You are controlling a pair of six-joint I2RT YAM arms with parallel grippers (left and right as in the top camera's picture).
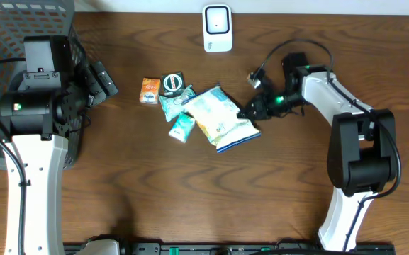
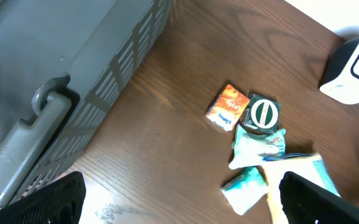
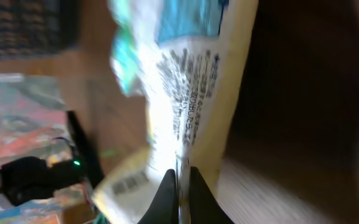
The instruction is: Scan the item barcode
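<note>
Right hand (image 1: 249,113) is closed on the right edge of the snack bag (image 1: 220,117), the thin seam pinched between its fingertips (image 3: 165,196). I read the edge grip as a way to leave the printed face uncovered. In the wrist view a barcode-like block sits on the bag just beside the pinch. The bag lies mid-table (image 1: 154,184), overlapping a teal packet (image 1: 181,128) and a white-teal pouch (image 1: 169,105). A square dark packet and an orange packet (image 1: 149,90) sit just beyond. The white scanner (image 1: 217,28) stands at the far edge, well apart from the bag. Left hand (image 2: 179,208) is wide open and holds nothing, parked beside the grey basket (image 1: 9,18). I see no items in the basket, though the arm hides much of it.
</note>
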